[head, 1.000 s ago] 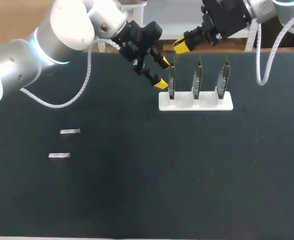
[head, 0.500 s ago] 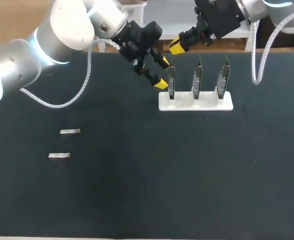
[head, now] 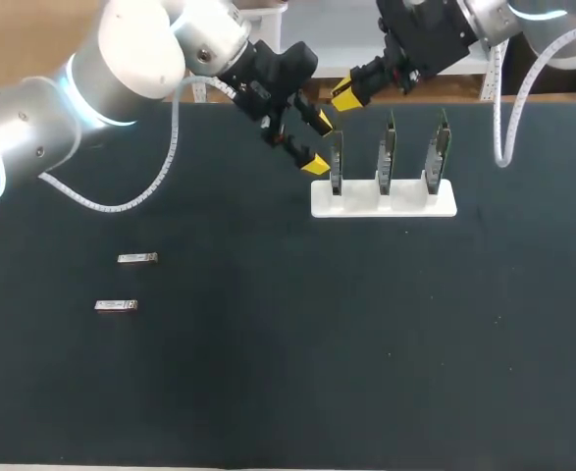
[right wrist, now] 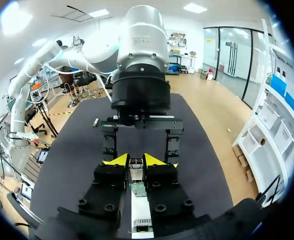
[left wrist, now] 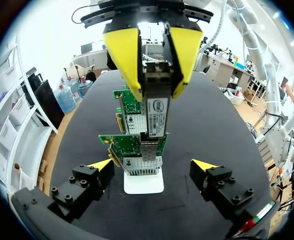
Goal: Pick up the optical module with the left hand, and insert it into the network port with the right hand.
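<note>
On the dark worktop [head: 268,343], network cards [head: 387,152] stand upright in a white rack [head: 384,199]. The right tool [head: 348,95] clamps the optical module [left wrist: 156,112] lengthwise, nose toward the end card's port [left wrist: 142,165] just ahead. The left tool [left wrist: 153,164] gapes empty alongside.

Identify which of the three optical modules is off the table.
The optical module clamped in the right gripper, by the upright cards; the other two modules lie flat on the table's left side.
</note>
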Available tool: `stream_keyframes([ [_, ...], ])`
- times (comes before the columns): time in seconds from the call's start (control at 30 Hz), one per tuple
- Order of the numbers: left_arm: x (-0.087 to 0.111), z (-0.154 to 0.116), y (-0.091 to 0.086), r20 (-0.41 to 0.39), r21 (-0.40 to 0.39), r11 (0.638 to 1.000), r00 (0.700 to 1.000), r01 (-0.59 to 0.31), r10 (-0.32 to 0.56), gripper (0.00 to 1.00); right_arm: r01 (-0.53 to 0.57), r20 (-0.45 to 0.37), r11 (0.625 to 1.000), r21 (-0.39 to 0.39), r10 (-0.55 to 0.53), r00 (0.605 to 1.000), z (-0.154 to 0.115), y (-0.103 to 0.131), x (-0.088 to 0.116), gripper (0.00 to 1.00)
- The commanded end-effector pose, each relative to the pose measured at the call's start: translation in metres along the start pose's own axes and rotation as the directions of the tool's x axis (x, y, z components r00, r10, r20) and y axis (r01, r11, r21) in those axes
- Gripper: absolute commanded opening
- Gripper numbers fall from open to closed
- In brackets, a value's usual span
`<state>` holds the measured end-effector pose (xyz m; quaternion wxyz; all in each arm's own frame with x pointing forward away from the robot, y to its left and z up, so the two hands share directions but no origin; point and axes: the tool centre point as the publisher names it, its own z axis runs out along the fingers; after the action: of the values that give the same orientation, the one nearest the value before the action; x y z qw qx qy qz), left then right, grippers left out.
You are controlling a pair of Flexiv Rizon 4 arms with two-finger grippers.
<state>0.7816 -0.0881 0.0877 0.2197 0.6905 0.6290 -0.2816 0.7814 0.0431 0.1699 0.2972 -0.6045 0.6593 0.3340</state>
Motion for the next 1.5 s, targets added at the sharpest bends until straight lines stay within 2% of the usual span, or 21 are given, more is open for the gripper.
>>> stream_keyframes([
  [0.03, -0.0003, 0.0003, 0.0028, -0.002, 0.005, 1.0, 1.0, -0.001, 0.001, 1.0, -0.001, -0.006, 1.0, 0.008, 0.001, 1.0, 0.0022, 0.0019, 0.0004, 0.0],
  [0.83, -0.0003, 0.0003, 0.0028, -0.002, 0.005, 1.0, 1.0, -0.001, 0.001, 1.0, 0.002, 0.035, 1.0, 0.018, -0.002, 0.999, -0.0045, -0.0029, -0.0048, 0.0],
  [1.5, -0.0003, 0.0003, 0.0028, -0.002, 0.005, 1.0, 1.0, -0.001, 0.001, 1.0, -0.015, 0.032, 1.0, 0.0, 0.015, 0.999, 0.0006, -0.002, 0.0028, 0.0],
])
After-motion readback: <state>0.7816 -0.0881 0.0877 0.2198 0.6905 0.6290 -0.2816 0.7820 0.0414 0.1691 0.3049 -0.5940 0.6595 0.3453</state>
